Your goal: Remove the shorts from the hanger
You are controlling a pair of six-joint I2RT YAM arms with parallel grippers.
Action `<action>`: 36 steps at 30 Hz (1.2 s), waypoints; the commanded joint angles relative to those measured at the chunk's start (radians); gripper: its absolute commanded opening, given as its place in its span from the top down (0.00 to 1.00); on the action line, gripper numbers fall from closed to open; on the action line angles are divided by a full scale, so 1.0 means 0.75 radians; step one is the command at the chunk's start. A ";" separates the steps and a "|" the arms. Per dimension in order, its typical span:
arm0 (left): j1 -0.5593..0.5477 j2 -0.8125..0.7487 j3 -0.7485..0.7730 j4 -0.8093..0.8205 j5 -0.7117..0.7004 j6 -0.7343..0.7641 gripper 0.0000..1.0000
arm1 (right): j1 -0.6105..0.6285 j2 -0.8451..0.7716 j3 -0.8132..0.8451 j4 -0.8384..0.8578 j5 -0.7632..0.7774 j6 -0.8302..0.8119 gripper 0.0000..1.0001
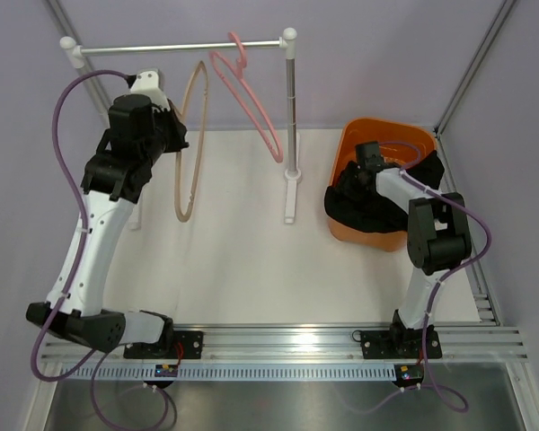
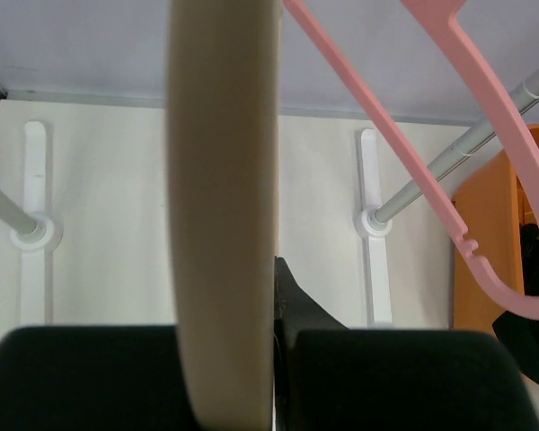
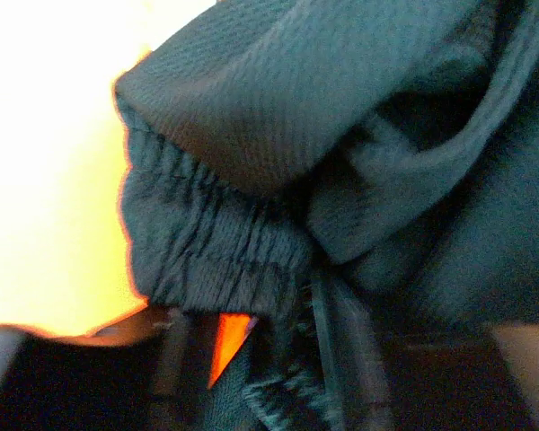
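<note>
The black shorts [image 1: 364, 208] lie bunched in the orange bin [image 1: 359, 135] and hang over its near rim. My right gripper [image 1: 370, 154] is down in the bin against them. In the right wrist view the black mesh and its waistband [image 3: 207, 242] fill the frame. The jaws stand apart, with fabric and a sliver of orange between them. My left gripper [image 1: 172, 126] is shut on a bare beige hanger [image 1: 190, 135], which also shows in the left wrist view [image 2: 223, 206]. The patterned shorts are out of view.
A bare pink hanger [image 1: 251, 99] hangs on the white rail [image 1: 180, 47] of the rack. The rack's right post [image 1: 292, 108] and its foot [image 1: 291, 193] stand between the arms. The pink hanger [image 2: 413, 153] is to the right of the beige one.
</note>
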 commanded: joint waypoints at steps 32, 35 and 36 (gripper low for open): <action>0.154 0.658 0.633 0.198 0.353 0.125 1.00 | 0.008 -0.689 -0.136 0.053 0.085 -0.160 0.25; 0.154 0.664 0.633 0.228 0.338 0.109 1.00 | 0.008 -0.701 -0.156 0.067 0.075 -0.156 0.25; 0.154 0.673 0.651 0.226 0.330 0.107 1.00 | 0.010 -0.703 -0.162 0.069 0.075 -0.156 0.25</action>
